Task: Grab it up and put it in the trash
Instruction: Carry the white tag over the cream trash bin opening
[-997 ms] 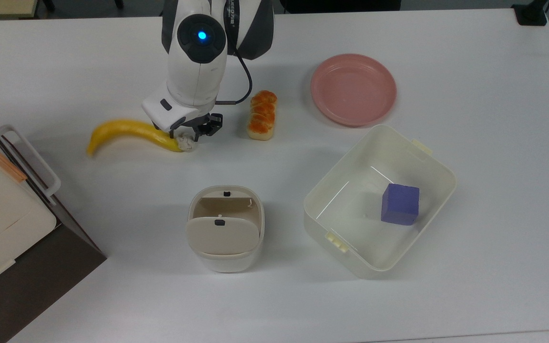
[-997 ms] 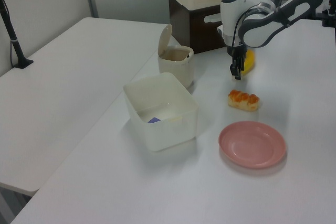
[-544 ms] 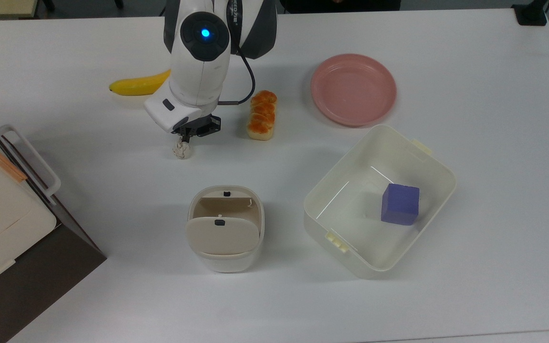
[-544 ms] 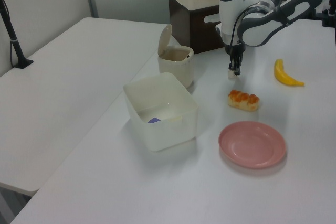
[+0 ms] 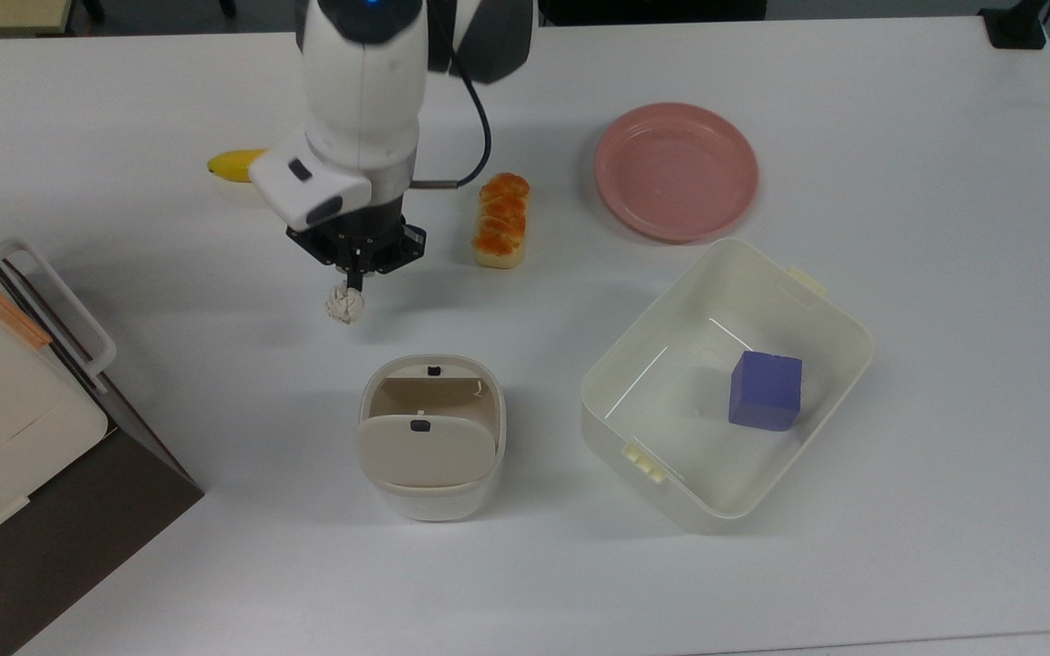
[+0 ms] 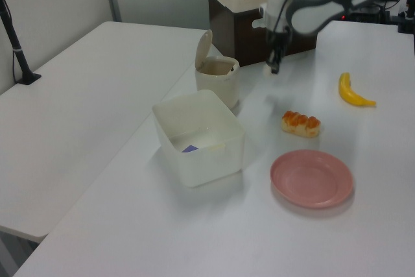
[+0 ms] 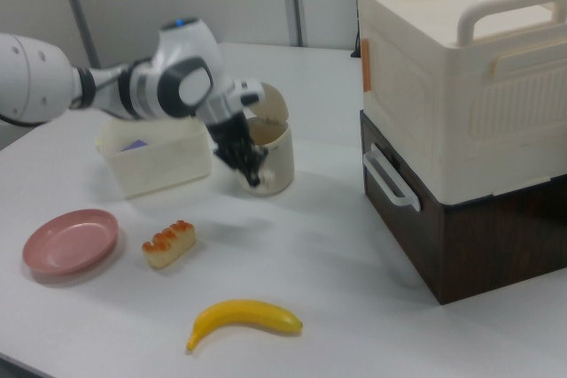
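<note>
Top view: pincer (image 5: 353,281) clamped on crumpled paper ball (image 5: 345,304), lifted off the surface (image 5: 899,164), short of the bin (image 5: 432,437). Pickup looks done; carry and drop remain.
Left view: rounded cream bin (image 6: 218,80), lid tipped open.
Right view: ball (image 7: 254,181) held just before the smooth bin (image 7: 275,158).

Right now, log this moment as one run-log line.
phase: carry | gripper: shut on paper ball, lifted | target: trash bin, lid open | banana: aside
</note>
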